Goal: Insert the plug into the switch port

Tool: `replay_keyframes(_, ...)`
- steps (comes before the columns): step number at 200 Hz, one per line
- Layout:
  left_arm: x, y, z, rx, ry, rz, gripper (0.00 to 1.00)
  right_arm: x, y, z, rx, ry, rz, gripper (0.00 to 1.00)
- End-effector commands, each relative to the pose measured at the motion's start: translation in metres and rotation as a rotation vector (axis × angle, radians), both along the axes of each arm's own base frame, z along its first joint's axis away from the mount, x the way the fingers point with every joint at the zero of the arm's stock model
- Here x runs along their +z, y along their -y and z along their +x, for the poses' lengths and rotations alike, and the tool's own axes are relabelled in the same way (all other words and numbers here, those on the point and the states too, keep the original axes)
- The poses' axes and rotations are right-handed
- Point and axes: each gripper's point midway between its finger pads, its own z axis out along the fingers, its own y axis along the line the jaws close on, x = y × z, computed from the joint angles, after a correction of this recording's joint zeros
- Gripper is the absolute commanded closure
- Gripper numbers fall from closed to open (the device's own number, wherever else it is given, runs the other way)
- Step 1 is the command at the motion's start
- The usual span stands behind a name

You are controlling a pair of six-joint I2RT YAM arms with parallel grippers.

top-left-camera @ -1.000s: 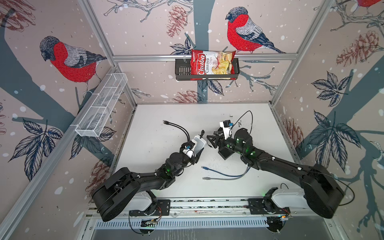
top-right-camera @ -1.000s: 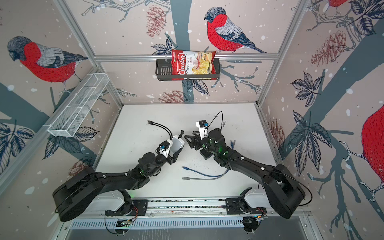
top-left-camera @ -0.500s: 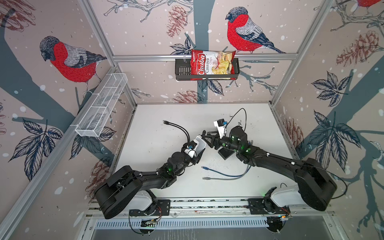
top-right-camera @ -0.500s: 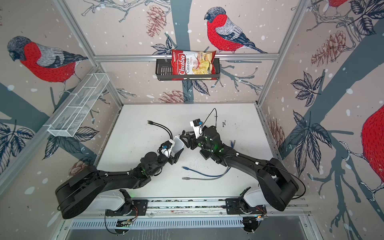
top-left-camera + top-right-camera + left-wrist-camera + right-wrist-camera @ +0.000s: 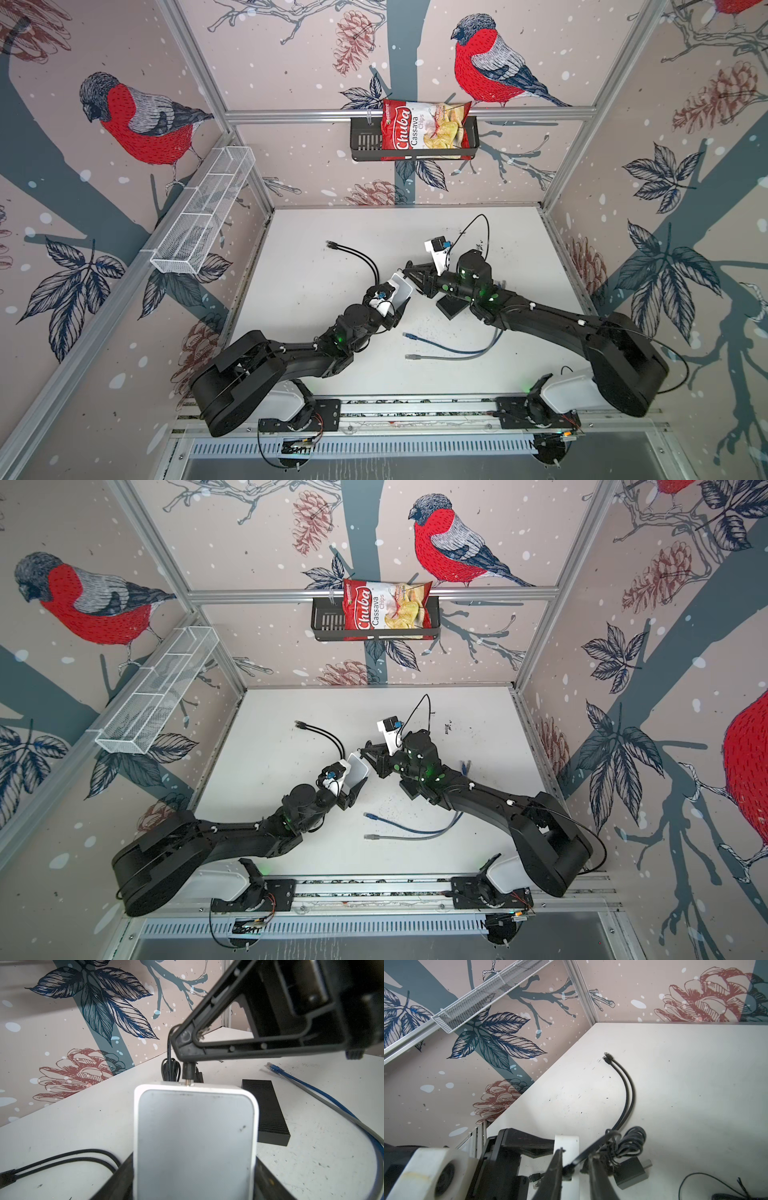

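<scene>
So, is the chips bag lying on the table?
No, the chips bag sits in the black basket up on the back wall.

You've got bullfinch-and-pinecone wallpaper on 3 walls, alu frame at edges. White tabletop, scuffed, dark specks. Wire mesh basket on L wall; black rack on back wall w/ Chuba cassava chips bag.
</scene>
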Motion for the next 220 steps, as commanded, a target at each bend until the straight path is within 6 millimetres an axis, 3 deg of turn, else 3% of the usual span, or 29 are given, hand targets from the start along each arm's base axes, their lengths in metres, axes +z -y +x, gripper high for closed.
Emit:
replay_keyframes(1, 0.01, 0.001, 0.002, 0.004, 0.034, -0.022, 0.79, 0.008, -0.003, -0.002, 0.021, 0.016, 0.028, 0.86)
replay_keyframes(48, 0.014, 0.003, 0.003, -0.001, 0.059, -0.026, 0.79, 0.0, -0.009, -0.008, 0.047, -0.004, 0.014, 0.99)
replay_keyframes(220, 0.082, -0.003, -0.014, -0.024, 0.341, -0.169, 0.82, -0.031, -0.029, -0.036, 0.147, -0.126, 0.014, 1.0)
